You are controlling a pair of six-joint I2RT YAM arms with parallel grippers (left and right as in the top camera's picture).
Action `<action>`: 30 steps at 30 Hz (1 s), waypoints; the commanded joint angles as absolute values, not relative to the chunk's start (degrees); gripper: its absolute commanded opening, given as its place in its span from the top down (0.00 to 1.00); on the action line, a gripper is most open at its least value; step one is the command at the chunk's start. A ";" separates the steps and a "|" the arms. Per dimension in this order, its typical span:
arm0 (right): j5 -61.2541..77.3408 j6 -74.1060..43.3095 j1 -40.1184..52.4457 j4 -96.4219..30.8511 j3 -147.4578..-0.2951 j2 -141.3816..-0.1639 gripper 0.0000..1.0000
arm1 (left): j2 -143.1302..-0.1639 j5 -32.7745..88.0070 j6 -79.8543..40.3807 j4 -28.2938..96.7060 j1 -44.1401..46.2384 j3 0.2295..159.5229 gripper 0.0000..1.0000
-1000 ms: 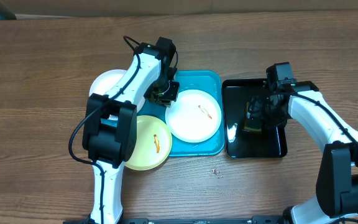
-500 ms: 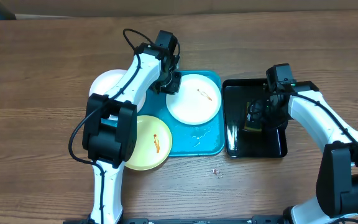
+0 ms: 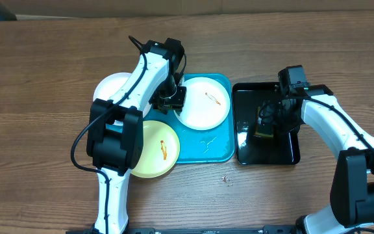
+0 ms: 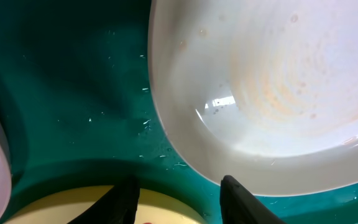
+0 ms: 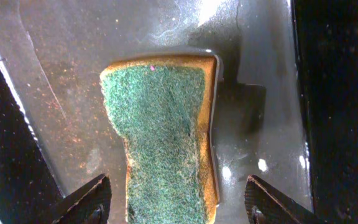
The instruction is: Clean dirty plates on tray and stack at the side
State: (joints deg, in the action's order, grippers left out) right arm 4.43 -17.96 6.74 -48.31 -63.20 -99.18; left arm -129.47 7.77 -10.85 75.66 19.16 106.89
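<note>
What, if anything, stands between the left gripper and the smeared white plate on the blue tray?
Nothing visible. In the left wrist view the left gripper hangs open at the near rim of the white plate, only bare wet tray floor between them. The yellow-green plate lies on the other side.

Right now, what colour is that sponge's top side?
Dark green; the sponge shows best in the right wrist view.

The round white plate (image 3: 203, 104) with the orange smear has slid from the middle of the turquoise plastic tray (image 3: 221, 153) to its far end, baring a wet patch (image 3: 206, 141). My left gripper (image 3: 171, 99) followed it, then drew back beside its left rim
</note>
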 commanded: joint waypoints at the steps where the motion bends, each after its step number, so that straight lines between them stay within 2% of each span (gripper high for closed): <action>1: 3.90 -17.82 6.70 -48.45 -62.94 -99.04 0.30 | -129.97 8.58 -12.49 74.59 19.88 107.57 0.58; 4: 3.90 -17.82 6.70 -48.42 -62.94 -99.04 0.30 | -129.97 8.45 -12.86 72.44 20.29 107.09 0.62; 13: 3.90 -17.80 6.70 -48.51 -62.94 -99.04 0.30 | -129.99 2.79 -25.63 74.00 20.67 106.48 0.64; 23: 3.88 -17.80 6.70 -48.49 -62.94 -99.04 0.29 | -129.99 2.66 -25.74 69.76 21.89 101.41 0.70; 30: 3.90 -17.82 6.70 -49.45 -62.94 -99.04 0.29 | -129.99 1.19 -24.80 68.12 21.89 101.19 0.86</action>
